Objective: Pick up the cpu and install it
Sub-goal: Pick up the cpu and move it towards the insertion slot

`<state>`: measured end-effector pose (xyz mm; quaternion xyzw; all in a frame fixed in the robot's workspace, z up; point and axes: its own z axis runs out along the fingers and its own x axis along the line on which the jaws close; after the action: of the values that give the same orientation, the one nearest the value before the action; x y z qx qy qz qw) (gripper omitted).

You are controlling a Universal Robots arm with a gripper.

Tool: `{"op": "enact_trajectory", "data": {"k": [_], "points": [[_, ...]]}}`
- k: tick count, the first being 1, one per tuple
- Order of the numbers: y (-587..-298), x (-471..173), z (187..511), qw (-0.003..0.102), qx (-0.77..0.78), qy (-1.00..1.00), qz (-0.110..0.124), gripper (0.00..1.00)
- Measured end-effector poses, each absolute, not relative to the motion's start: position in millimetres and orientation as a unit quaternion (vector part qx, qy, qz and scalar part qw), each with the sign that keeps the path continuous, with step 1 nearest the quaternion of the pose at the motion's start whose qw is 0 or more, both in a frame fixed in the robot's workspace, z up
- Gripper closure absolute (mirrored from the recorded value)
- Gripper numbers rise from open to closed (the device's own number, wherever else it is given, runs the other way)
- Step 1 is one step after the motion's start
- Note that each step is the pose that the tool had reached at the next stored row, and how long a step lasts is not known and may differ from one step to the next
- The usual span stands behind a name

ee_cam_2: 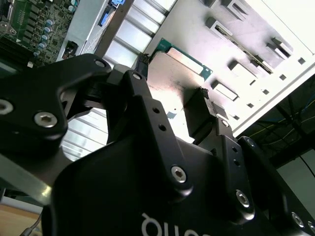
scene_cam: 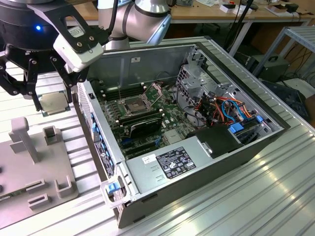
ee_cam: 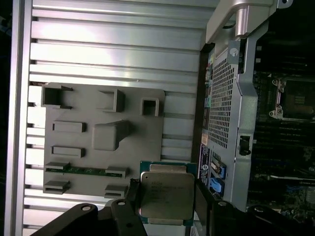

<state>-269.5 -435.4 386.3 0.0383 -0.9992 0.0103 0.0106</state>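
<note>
The black metal hand (scene_cam: 54, 102) clamps the small square silver-grey cpu (ee_cam: 166, 194) above the ribbed aluminium bench (ee_cam: 113, 54); pickup looks done, the black-framed motherboard socket (scene_cam: 134, 104) sits empty.

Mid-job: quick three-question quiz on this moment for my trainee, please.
1. True or false: the gripper is shut on the cpu.
2. The cpu is: A in the socket; B outside the computer case; C on the power supply.
3. Fill in: the grey fixture plate lies on the exterior view's ___ of the case.
Key: 1 true; 2 B; 3 left.
</note>
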Motion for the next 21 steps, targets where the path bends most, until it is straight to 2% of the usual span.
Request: {"op": "enact_trajectory", "data": {"k": [21], "points": [[-435.4, -239.0, 386.2, 0.011, 0.038, -0.999, 0.01, 0.45]]}}
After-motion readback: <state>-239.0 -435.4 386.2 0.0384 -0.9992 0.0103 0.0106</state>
